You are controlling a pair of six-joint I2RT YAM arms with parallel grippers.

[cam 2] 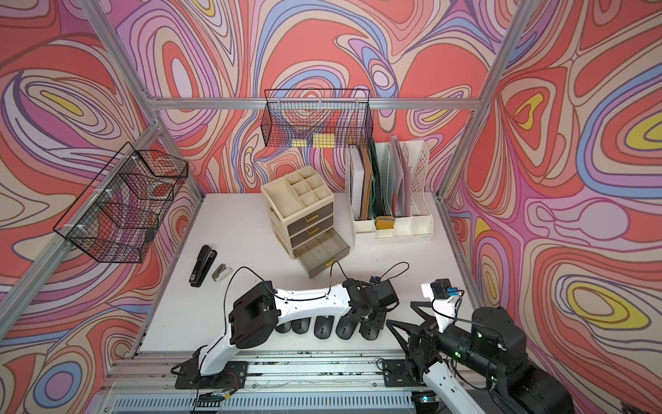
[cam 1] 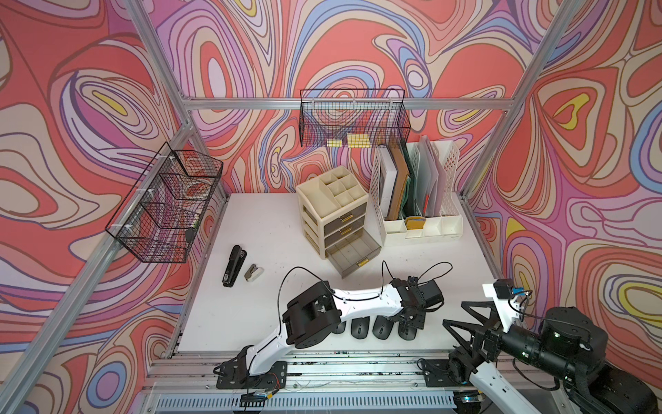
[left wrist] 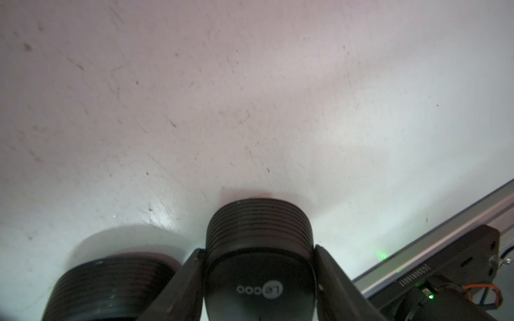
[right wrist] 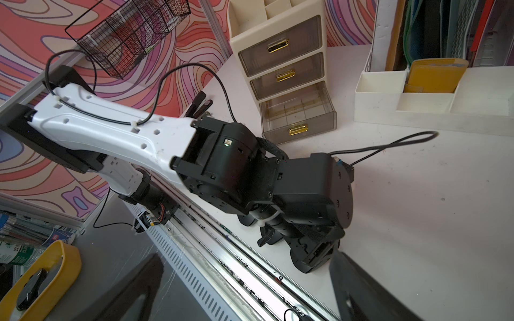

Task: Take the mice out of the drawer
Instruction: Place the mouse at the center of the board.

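Left gripper [left wrist: 258, 250] around mouse [left wrist: 258, 280]: wrist view only

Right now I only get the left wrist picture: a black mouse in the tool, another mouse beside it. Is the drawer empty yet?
Observer: The drawer stands pulled open. In a top view only its bare dividers show, no mouse inside.
Operator: So where did the others end up?
Observer: At least four mice lie side by side in a row along the near edge of the table. The left arm covers part of that row, so there may be more.
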